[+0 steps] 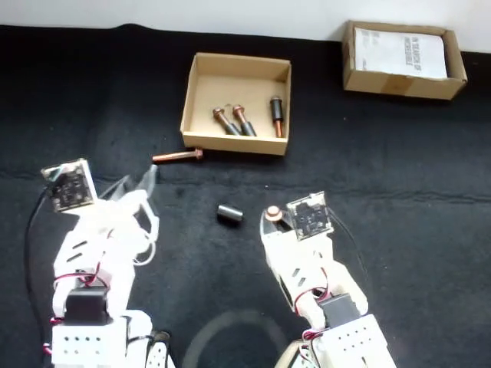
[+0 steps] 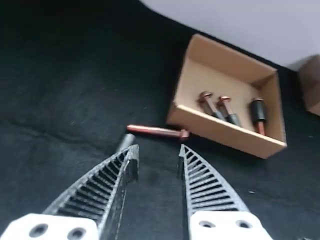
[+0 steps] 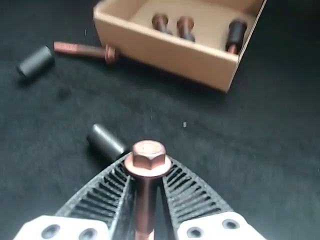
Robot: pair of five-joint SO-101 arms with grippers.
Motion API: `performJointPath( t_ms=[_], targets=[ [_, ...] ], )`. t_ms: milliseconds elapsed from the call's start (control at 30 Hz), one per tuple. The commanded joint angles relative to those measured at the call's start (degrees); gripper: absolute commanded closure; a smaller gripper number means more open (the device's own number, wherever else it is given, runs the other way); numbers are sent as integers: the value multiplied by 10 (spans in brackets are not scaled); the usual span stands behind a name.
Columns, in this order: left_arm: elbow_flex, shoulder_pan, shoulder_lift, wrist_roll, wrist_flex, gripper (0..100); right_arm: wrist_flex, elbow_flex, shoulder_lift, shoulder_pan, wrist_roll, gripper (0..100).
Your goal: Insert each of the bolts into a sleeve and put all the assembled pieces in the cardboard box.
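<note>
Right gripper (image 3: pixel 148 172) pinches a coppery, apparently threaded hex bolt (image 3: pixel 147 157); left gripper (image 2: pixel 157 152) gapes

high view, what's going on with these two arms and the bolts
The right hand is shut on a copper-coloured hex-head bolt, close to a loose dark cylindrical sleeve on the black cloth. The left hand hangs open near a second copper bolt lying beside the open cardboard box, which holds three assembled pieces.
</note>
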Motion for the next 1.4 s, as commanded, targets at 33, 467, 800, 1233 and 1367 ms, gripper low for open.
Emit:
performJointPath(
  t_ms=[33, 467, 800, 1233, 1367],
  targets=[
    [53, -41, -4, 0, 3, 857, 60, -36, -8, 5, 42, 989],
    [172, -53, -4, 1, 1, 859, 196, -146, -7, 5, 70, 854],
    [171, -79, -4, 2, 3, 857, 193, -327, 238, 5, 27, 854],
    [172, -115, -4, 25, -13, 857, 355, -691, 649, -79, 6, 854],
    [191, -131, -4, 46, -51, 857, 387, -758, 721, -93, 10, 854]
  ],
)
